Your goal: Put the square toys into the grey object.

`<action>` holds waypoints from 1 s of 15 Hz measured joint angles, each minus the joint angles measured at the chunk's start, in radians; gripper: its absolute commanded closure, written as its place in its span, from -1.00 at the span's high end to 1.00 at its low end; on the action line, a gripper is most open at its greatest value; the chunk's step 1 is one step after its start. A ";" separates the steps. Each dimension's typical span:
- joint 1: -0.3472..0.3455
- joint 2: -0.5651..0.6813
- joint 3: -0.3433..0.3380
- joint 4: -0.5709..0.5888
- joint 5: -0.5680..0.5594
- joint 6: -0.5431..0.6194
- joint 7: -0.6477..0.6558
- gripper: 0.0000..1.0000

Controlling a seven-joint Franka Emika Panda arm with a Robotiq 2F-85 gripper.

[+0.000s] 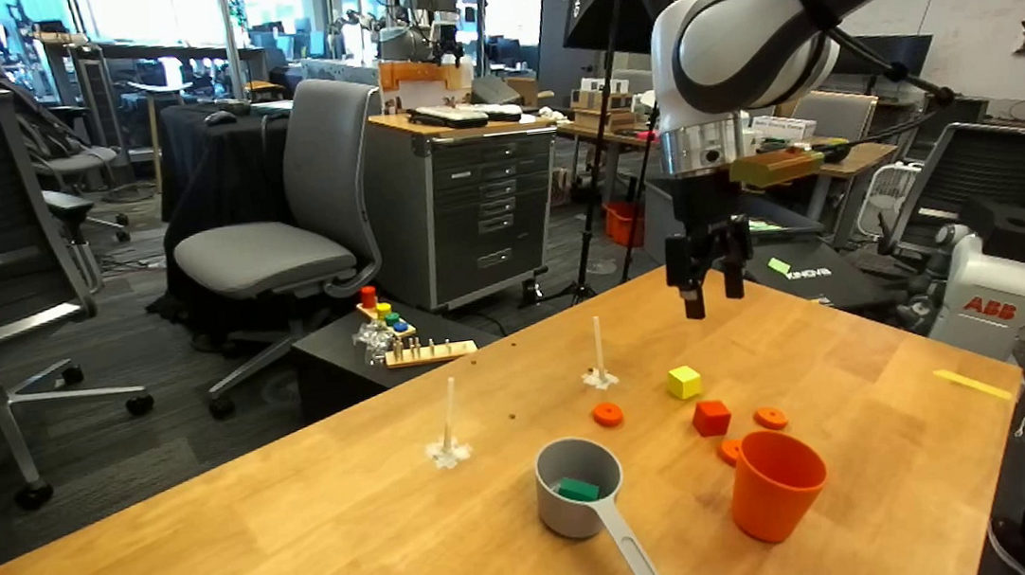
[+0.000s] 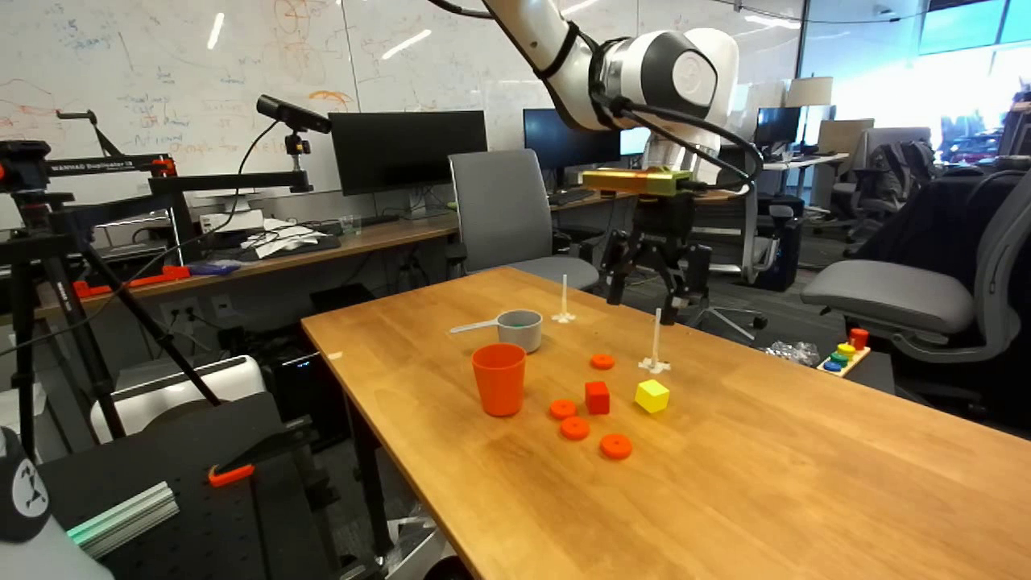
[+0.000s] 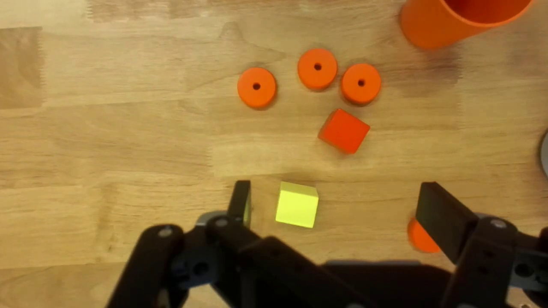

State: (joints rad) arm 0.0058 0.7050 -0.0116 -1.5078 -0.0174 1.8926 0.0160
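Note:
The yellow cube [image 1: 684, 383] [image 2: 652, 396] and the red-orange cube [image 1: 711, 418] [image 2: 597, 398] sit apart on the wooden table. The green block [image 1: 578, 489] lies inside the grey cup [image 1: 560, 513], which stands upright with its long handle out to the side; the cup also shows in an exterior view [image 2: 523, 338]. My gripper [image 1: 715, 299] is open and empty, above the table. In the wrist view, the yellow cube [image 3: 297, 207] appears between the fingers of the gripper [image 3: 336, 190], nearer the left finger. The red cube [image 3: 345, 131] is beyond them. Only the grey cup's edge [image 3: 545, 154] shows there.
An upright orange cup [image 1: 773, 498] [image 2: 499, 383] stands near the grey cup. Several flat orange discs [image 1: 608, 414] [image 2: 616, 446] [image 3: 257, 87] lie around the cubes. Two thin upright pegs [image 1: 450, 418] [image 1: 599, 350] are taped to the table.

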 measured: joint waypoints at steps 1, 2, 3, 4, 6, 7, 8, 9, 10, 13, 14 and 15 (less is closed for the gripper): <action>-0.010 0.019 0.000 0.010 0.003 0.001 -0.008 1.00; -0.019 0.039 0.000 0.022 0.003 0.001 -0.017 1.00; -0.027 0.059 0.000 0.036 0.003 0.001 -0.025 1.00; -0.034 0.078 0.000 0.049 0.004 0.001 -0.035 1.00; -0.044 0.116 0.001 0.076 0.004 0.001 -0.050 1.00; -0.047 0.134 0.003 0.089 0.005 0.001 -0.056 1.00; -0.049 0.152 0.004 0.102 0.007 0.002 -0.062 1.00; -0.050 0.171 0.005 0.117 0.008 0.002 -0.068 1.00; -0.050 0.189 0.007 0.133 0.009 0.002 -0.071 1.00; -0.050 0.251 0.015 0.186 0.018 0.002 -0.073 1.00; -0.050 0.274 0.016 0.208 0.023 0.001 -0.073 1.00; -0.050 0.299 0.016 0.230 0.026 0.001 -0.073 1.00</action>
State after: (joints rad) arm -0.0438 1.0042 0.0040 -1.2775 0.0082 1.8935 -0.0567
